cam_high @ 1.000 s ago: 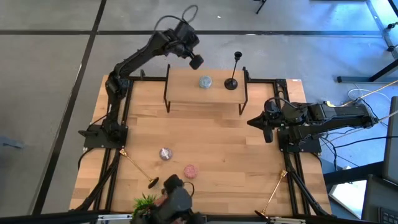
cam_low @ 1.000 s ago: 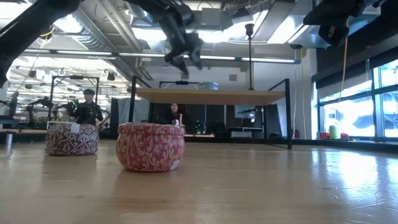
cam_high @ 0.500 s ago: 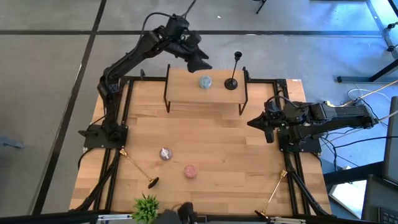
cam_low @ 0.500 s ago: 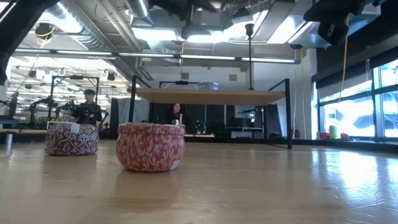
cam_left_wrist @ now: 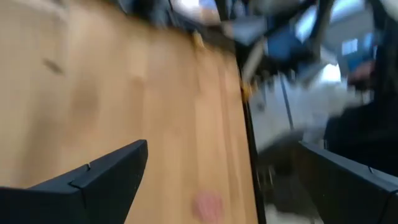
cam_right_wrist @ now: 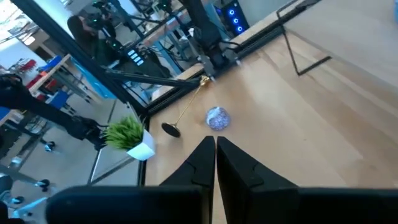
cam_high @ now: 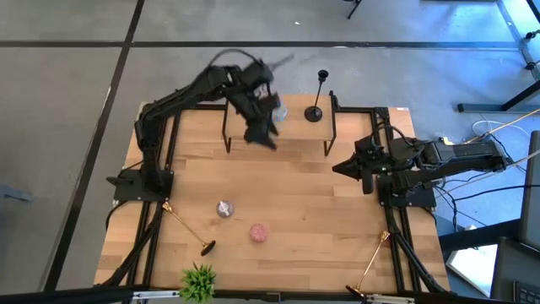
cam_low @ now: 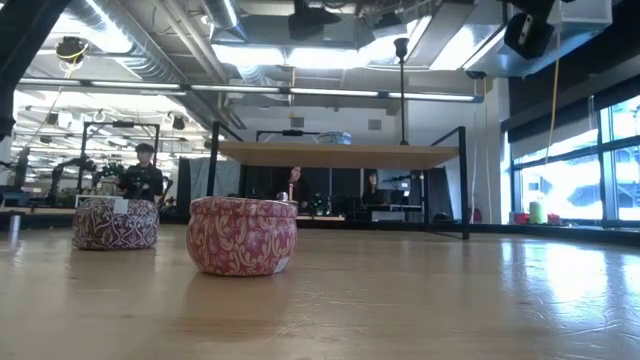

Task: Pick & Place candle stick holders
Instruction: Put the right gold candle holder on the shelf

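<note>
A black candle stick holder (cam_high: 316, 97) stands upright on its round base on the raised wooden shelf (cam_high: 295, 131) at the far edge; it also shows in the low view (cam_low: 402, 90). One gold holder (cam_high: 186, 226) lies on the table at the near left, also seen in the right wrist view (cam_right_wrist: 186, 109). Another gold holder (cam_high: 371, 266) lies at the near right corner. My left gripper (cam_high: 258, 128) hangs open and empty over the shelf's near left part, its fingers wide apart (cam_left_wrist: 224, 158). My right gripper (cam_high: 337, 166) is shut and empty (cam_right_wrist: 215, 155) at the table's right side.
A blue-grey tin (cam_high: 278, 111) sits on the shelf beside the black holder. A silver-purple tin (cam_high: 224, 209) and a pink tin (cam_high: 258, 232) stand on the near table. A small green plant (cam_high: 198, 283) is at the near edge. People show in the room behind (cam_low: 140, 175).
My left gripper has swung from beyond the shelf's far edge toward the table's near edge and now hangs over the shelf's near left part, moving fast. The black holder and the tins have stayed in place.
</note>
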`<state>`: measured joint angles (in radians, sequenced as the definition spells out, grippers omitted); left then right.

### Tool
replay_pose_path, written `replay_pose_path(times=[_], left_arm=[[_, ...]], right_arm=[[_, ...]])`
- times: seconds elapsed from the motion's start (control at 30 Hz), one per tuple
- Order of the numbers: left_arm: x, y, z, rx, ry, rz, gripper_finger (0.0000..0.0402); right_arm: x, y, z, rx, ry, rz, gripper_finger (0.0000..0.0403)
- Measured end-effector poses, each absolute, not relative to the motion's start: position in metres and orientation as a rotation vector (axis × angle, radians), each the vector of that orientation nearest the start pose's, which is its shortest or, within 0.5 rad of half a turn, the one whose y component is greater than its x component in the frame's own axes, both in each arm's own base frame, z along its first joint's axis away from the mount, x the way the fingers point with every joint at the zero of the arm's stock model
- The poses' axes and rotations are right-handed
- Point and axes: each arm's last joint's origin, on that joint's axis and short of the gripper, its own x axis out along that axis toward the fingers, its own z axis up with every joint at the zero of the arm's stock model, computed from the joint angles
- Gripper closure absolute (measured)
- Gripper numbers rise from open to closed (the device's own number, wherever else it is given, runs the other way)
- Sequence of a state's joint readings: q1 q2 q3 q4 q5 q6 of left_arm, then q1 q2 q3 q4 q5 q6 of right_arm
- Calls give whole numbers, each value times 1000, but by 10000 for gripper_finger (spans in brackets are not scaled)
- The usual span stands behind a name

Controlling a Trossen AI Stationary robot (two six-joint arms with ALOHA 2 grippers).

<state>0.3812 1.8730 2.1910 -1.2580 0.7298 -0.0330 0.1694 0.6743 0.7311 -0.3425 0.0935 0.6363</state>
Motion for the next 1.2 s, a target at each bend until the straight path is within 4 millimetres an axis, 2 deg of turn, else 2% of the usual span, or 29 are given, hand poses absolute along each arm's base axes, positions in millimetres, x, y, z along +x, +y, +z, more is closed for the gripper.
replay_pose_path(times=[0.1, 0.27, 0.5, 0.63, 0.83, 1.03, 1.2], left_arm=[[349, 91, 412, -490, 903, -347, 3], [354, 38, 413, -374, 992, -279, 3], [351, -46, 425, -214, 943, -166, 3], [344, -84, 436, -180, 850, -142, 3], [341, -118, 438, -206, 775, -149, 3], [344, -139, 415, -229, 834, -163, 3], [344, -148, 392, -242, 912, -137, 3]], right_arm=[[152, 28, 316, 598, 268, -16, 385], [170, 49, 318, 622, 192, -14, 385], [197, 110, 308, 621, 92, 8, 385], [207, 143, 296, 618, 73, -26, 385], [222, 183, 306, 540, 165, -32, 385], [234, 208, 331, 510, 306, -90, 385], [235, 220, 337, 568, 387, -130, 385]])
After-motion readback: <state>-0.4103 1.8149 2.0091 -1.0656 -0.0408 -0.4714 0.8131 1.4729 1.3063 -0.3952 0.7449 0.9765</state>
